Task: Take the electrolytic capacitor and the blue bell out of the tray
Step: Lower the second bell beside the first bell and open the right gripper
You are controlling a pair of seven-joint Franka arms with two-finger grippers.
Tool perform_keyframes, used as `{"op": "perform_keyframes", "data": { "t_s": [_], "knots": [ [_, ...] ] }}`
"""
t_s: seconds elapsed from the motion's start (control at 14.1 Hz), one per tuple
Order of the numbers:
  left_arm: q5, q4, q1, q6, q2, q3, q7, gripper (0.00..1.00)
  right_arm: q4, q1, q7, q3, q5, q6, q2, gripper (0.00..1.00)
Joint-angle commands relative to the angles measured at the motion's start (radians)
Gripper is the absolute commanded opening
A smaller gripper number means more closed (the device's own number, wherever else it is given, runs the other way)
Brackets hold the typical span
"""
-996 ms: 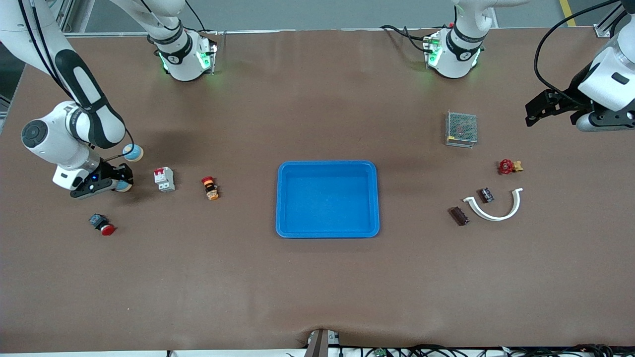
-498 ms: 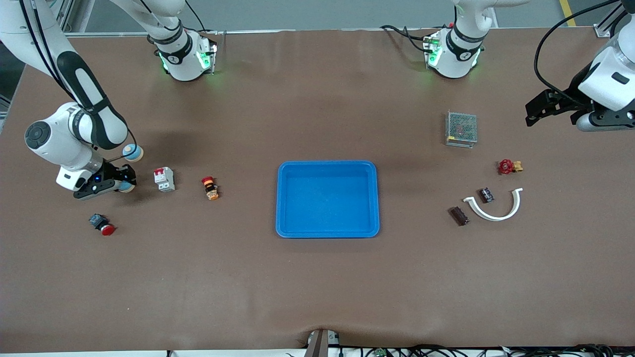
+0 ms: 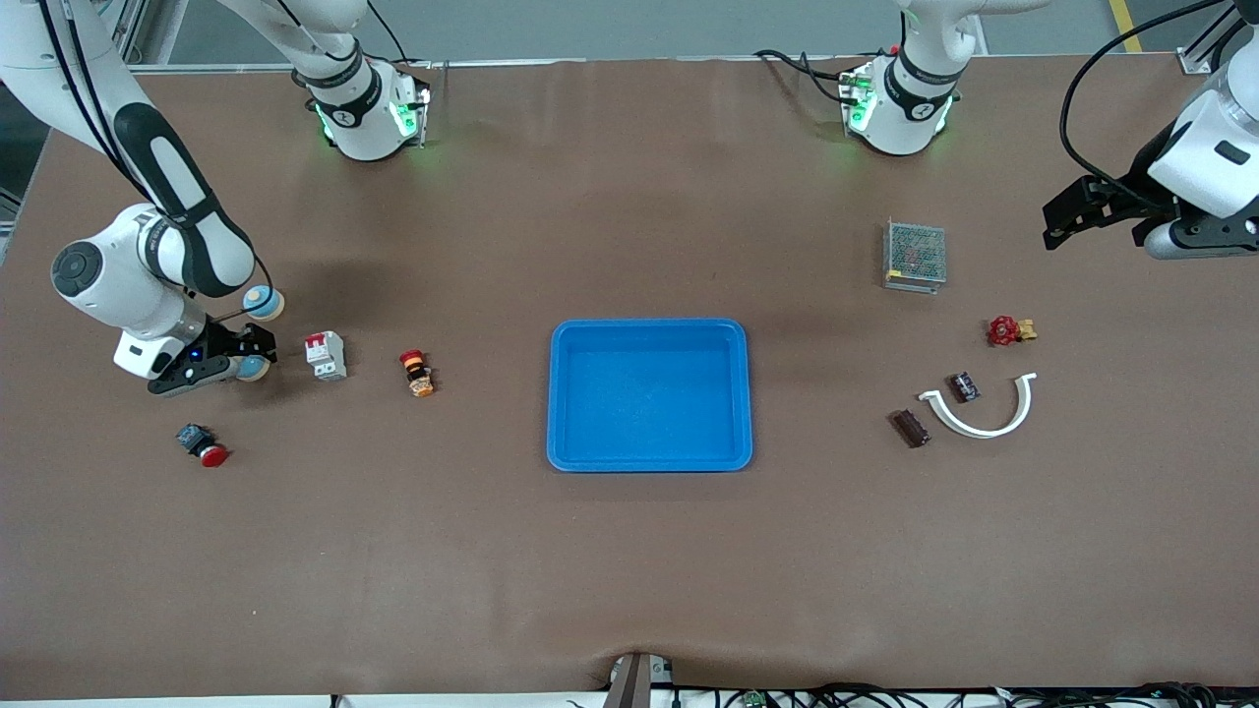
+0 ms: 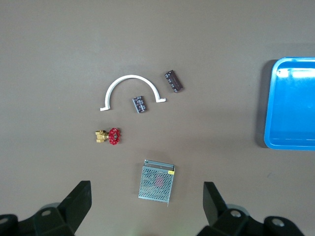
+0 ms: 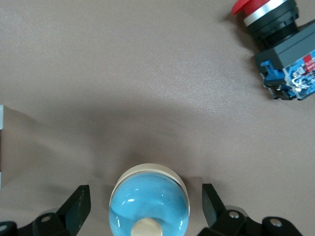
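Two glossy domed blue bells

A robotics lab; brown-covered table, white arm bases upper frame; cables along bottom edge.

Blue bell cut off by right wrist view's edge.

Two arms reach over the table. On it lie one blue tray, two blue bells, one white breaker, two red push buttons, one mesh box, one red valve, one white half ring, and two dark capacitors.
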Motion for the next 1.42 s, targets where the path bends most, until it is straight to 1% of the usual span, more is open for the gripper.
{"op": "perform_keyframes", "data": {
  "t_s": [0.0,0.07,0.14,0.36,0.43,0.57,0.78,1.0,1.21,1.35],
  "knots": [
    [-0.008,-0.001,0.007,-0.013,-0.019,-0.002,0.003,1.0,0.006,-0.008,-0.007,0.012,0.026,-0.02,-0.021,1.0],
    [-0.007,0.0,0.007,-0.013,-0.019,-0.002,0.006,1.0,0.025,-0.006,-0.007,0.012,0.026,-0.063,-0.035,1.0],
    [-0.004,0.0,0.011,-0.013,-0.02,-0.002,0.008,1.0,0.07,-0.006,-0.007,0.012,0.025,-0.145,-0.047,1.0],
    [-0.004,0.0,0.022,-0.013,-0.025,-0.004,0.009,1.0,0.272,-0.008,-0.009,0.008,0.023,-0.44,-0.047,1.0],
    [-0.004,0.0,0.022,-0.013,-0.025,-0.004,0.009,1.0,0.338,-0.006,-0.003,0.008,0.023,-0.512,-0.044,1.0],
    [-0.004,0.0,0.022,-0.013,-0.026,-0.004,0.009,1.0,0.424,-0.002,0.002,0.008,0.021,-0.603,-0.043,1.0],
    [-0.004,0.0,0.022,-0.019,-0.025,-0.004,0.009,1.0,0.507,0.02,0.055,0.008,0.011,-0.657,-0.038,1.0],
    [-0.004,0.002,0.022,-0.021,-0.026,-0.004,0.009,1.0,0.536,0.038,0.121,0.008,0.011,-0.66,-0.036,1.0],
    [-0.004,0.005,0.024,-0.036,-0.032,-0.004,0.011,1.0,0.576,0.084,0.225,0.008,0.011,-0.675,-0.036,1.0],
    [-0.004,0.005,0.022,-0.036,-0.032,-0.004,0.011,1.0,0.647,0.115,0.299,0.008,0.017,-0.755,-0.029,1.0]
  ]
}}
